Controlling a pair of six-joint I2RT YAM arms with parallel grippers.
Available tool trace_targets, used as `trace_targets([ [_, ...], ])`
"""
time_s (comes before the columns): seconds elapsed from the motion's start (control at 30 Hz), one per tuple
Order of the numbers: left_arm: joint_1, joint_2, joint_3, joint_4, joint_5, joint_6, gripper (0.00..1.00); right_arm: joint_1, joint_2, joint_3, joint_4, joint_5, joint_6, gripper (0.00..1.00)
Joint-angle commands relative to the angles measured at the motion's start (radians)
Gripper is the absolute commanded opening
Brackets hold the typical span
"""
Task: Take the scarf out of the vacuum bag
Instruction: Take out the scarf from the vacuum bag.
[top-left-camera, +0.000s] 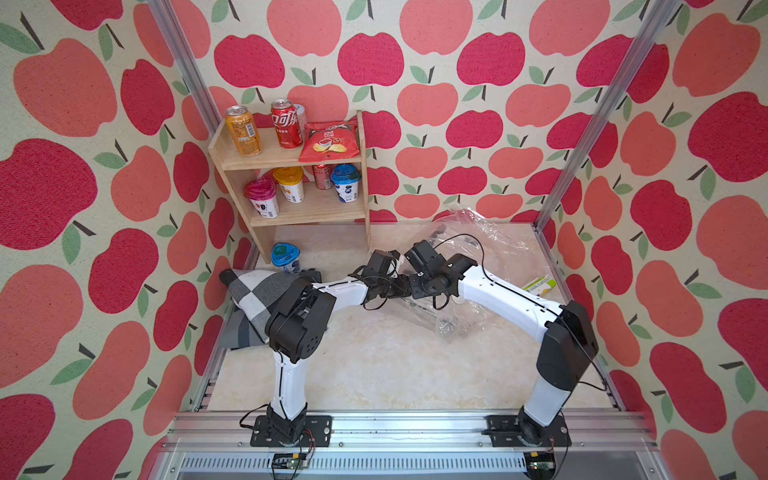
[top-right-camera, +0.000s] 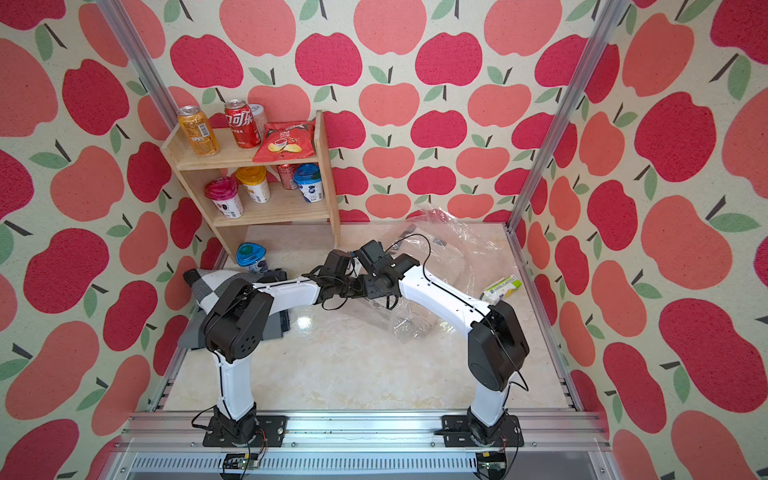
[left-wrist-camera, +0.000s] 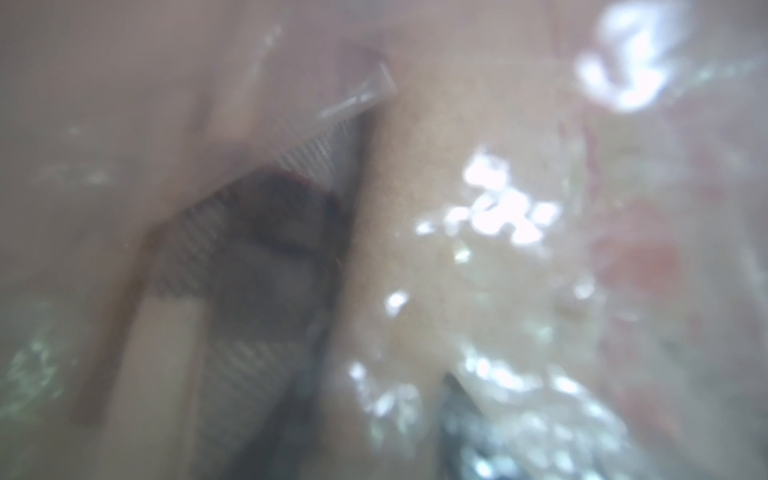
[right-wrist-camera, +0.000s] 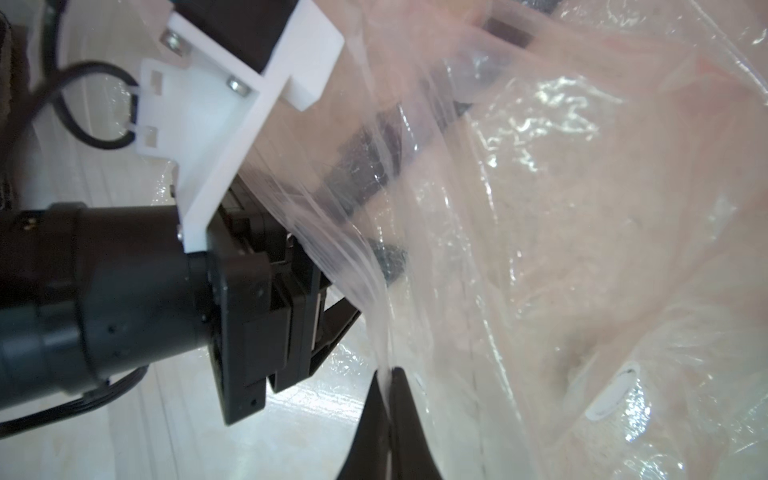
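Clear vacuum bag (top-left-camera: 490, 237) stretches diagonally toward back-right corner.

Grey-and-white checked scarf (top-left-camera: 254, 291), clear vacuum bag (top-left-camera: 487, 233).

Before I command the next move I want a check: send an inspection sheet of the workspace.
Surface: marble-look tabletop, glossy, no spills seen.
Job's things: vacuum bag crumpled at right rear, valve cap showing; checked scarf lies outside it at the left edge, partly hidden by the left arm.
Clutter: blue-lidded cup next to the scarf; small carton at the right edge; shelf holding cans, cups, crisps.
Grippers: right gripper jaws shut on the bag's film; left gripper under the film, jaws unclear.
Cables: wrist cable arcs above the bag, no snag seen.
Surroundings: apple-print walls, aluminium frame; nothing else seen.
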Motion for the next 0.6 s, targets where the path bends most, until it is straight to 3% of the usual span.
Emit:
trace_targets([
  [0.0, -0.017, -0.028, -0.04, 0.038, 0.063, 0.002, 0.49, -0.014, -0.033, -0.017, -0.008, -0.027, 0.028, 0.0],
  [0.3, -0.027, -0.079, -0.085, 0.103, 0.184, -0.027, 0.51, -0.017, -0.021, -0.01, 0.002, -0.038, 0.029, 0.0],
  [0.57, -0.035, -0.021, -0.023, 0.063, 0.158, -0.045, 0.51, -0.017, -0.025, -0.001, -0.006, -0.034, 0.024, 0.0],
])
